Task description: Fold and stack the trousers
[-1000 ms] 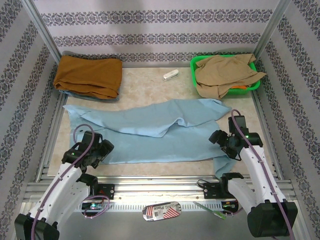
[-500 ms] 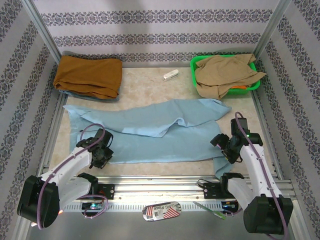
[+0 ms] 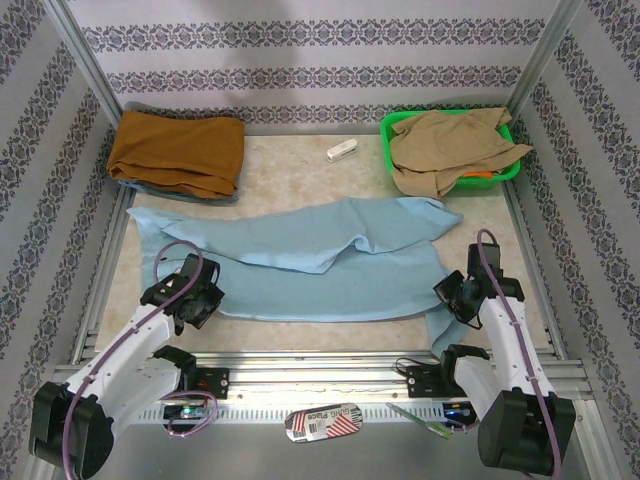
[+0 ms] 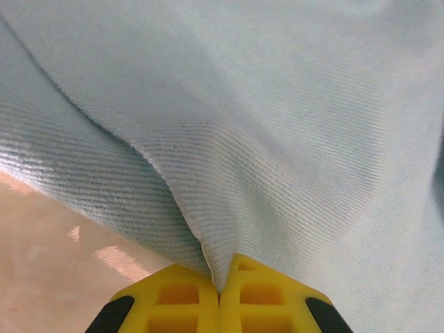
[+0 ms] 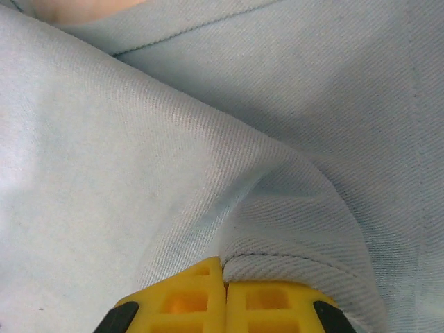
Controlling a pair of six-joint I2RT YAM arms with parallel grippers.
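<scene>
Compared with a second ago, both pincers are sitting lower and are no longer spread. The left gripper [image 3: 192, 300] is now clamping a raised pleat of the trousers [image 3: 300, 265] at the lower left of the overhead view; in its wrist view the yellow fingertips [image 4: 173, 298] are pressing together on the fold. The right gripper [image 3: 456, 297] is pinching a hemmed ridge of the same cloth at the lower right, where the fabric is spilling over the table's [image 3: 290, 180] near edge.

The pale blue trousers are lying spread across the middle of the frame. A rust-orange garment [image 3: 178, 150] is resting folded at upper left, and a green basket [image 3: 386, 135] at upper right is holding a tan garment [image 3: 450, 145]. Between them is lying a small white object [image 3: 341, 151], possibly a clip. The cloth is hiding the right wrist camera's view of the tabletop almost entirely.
</scene>
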